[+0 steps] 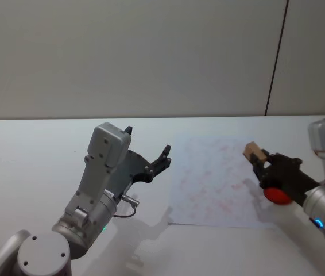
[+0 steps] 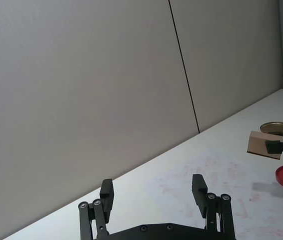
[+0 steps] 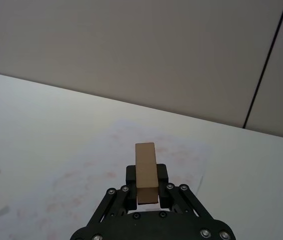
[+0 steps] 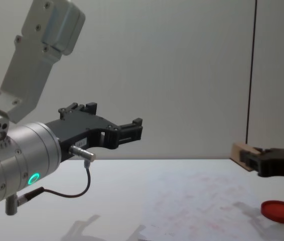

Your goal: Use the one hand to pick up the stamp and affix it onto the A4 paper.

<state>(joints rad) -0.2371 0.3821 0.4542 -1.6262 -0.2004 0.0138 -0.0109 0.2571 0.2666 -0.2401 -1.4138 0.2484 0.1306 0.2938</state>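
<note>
The right tool (image 3: 147, 192) is clenched on the stamp (image 3: 145, 167), held above the A4 paper (image 3: 101, 175).

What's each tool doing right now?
Left tool: open, empty, raised off the table.
Right tool: shut on the stamp, held above the paper.

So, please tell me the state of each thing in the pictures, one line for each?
Right gripper: shut on the stamp, raised above the table.
Stamp: held in the air over the paper's right part, not touching it.
Paper: flat on the table, covered with faint red marks.
Ink pad: open, lying on the table right of the paper.
Left gripper: open, empty, held in the air left of the paper.
</note>
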